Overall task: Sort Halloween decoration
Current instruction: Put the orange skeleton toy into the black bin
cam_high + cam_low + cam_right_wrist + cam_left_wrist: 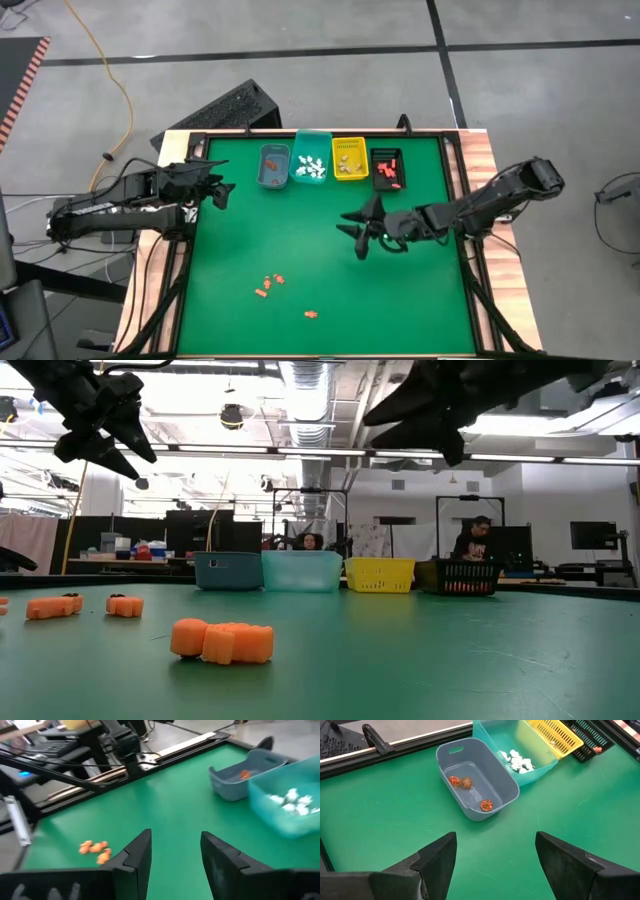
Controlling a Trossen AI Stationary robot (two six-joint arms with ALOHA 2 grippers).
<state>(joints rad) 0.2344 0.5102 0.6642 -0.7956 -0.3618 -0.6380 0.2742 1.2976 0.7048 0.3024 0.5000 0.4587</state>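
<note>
You see bins [331, 160] at table's far edge mostly filled; orange pieces [270, 285] near front edge remain (four or so). Right gripper [357, 232] empty, fingers apart; left gripper [222, 193] wide, idle at left edge.

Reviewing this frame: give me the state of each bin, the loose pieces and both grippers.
blue bin: upright, three orange pieces inside
teal bin: upright, white pieces inside
yellow bin: tan pieces inside
black bin: red pieces inside
orange pieces: loose on mat
left gripper: open, empty
right gripper: open, empty
</note>
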